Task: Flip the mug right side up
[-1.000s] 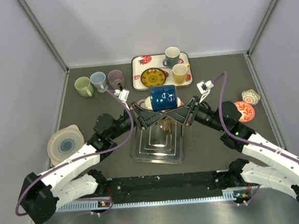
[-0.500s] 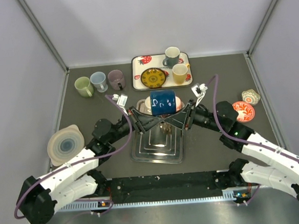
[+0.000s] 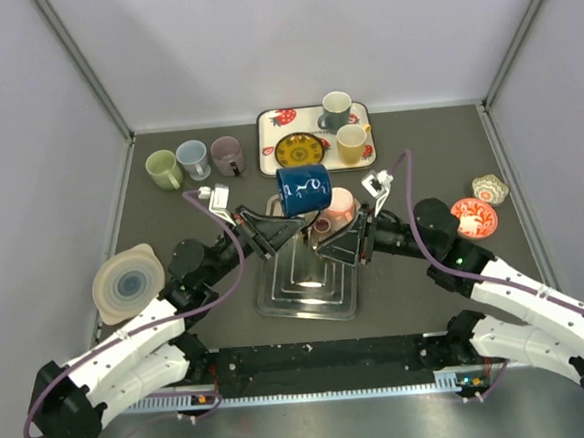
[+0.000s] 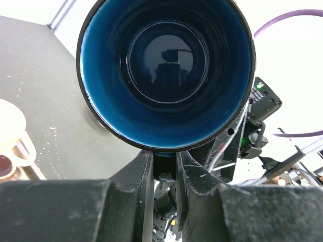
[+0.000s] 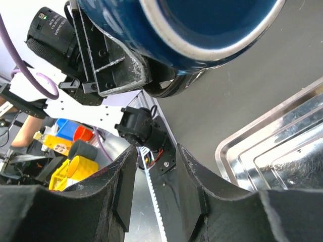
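The blue mug [image 3: 303,188] hung roughly on its side above the steel tray [image 3: 278,298], clamped by the left gripper [image 4: 164,164] alone, the right gripper [image 5: 155,166] empty with fingers apart, so standing it upright was yet to do.

Pale walls [image 3: 309,37] enclose a dark, seemingly matte tabletop [image 3: 418,150].

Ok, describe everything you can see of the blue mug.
The blue mug is glossy dark blue with white marks outside, lighter blue and empty inside; it looks ceramic. It is held in the air, tipped on its side, near the far edge of the metal tray, mouth toward the left arm. The left gripper pinches it at its lower edge. The right gripper is open close by, not touching.
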`<state>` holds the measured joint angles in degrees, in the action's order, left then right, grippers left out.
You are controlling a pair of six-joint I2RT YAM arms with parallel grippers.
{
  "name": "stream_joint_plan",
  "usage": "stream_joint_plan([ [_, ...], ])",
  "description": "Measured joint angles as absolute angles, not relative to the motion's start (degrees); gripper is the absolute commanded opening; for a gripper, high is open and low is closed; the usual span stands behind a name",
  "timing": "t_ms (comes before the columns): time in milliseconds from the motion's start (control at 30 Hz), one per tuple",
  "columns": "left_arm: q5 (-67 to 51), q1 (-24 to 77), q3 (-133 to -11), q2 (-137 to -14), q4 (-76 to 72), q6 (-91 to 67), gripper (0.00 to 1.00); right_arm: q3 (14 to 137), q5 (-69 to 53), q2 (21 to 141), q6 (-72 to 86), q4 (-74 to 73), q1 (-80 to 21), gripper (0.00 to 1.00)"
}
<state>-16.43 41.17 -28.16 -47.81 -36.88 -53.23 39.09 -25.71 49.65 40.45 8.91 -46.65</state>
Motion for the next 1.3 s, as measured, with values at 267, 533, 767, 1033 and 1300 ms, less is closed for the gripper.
stream_joint_plan([
  [267,-6.81,41.19,-33.30,-42.22,-15.25,-41.32,0.00,42.17,-24.67,49.19,37.10,1.96,-46.72,0.37],
  [533,11.31,40.86,-46.00,-42.11,7.40,-26.61,0.00,43.18,-20.23,44.14,32.18,-9.10,-46.76,0.36],
  [767,21.61,36.84,-55.29,-50.78,23.11,-19.16,0.00,43.18,-16.47,41.10,29.89,-15.81,-46.76,0.36],
  [1033,18.90,21.54,-56.34,-61.43,29.08,-18.02,0.00,43.18,-13.23,39.24,27.94,-20.25,-46.76,0.36],
  [1300,15.11,12.88,-56.29,-71.18,27.51,-18.06,0.00,42.89,-11.44,37.50,26.44,-22.39,-46.76,0.36],
])
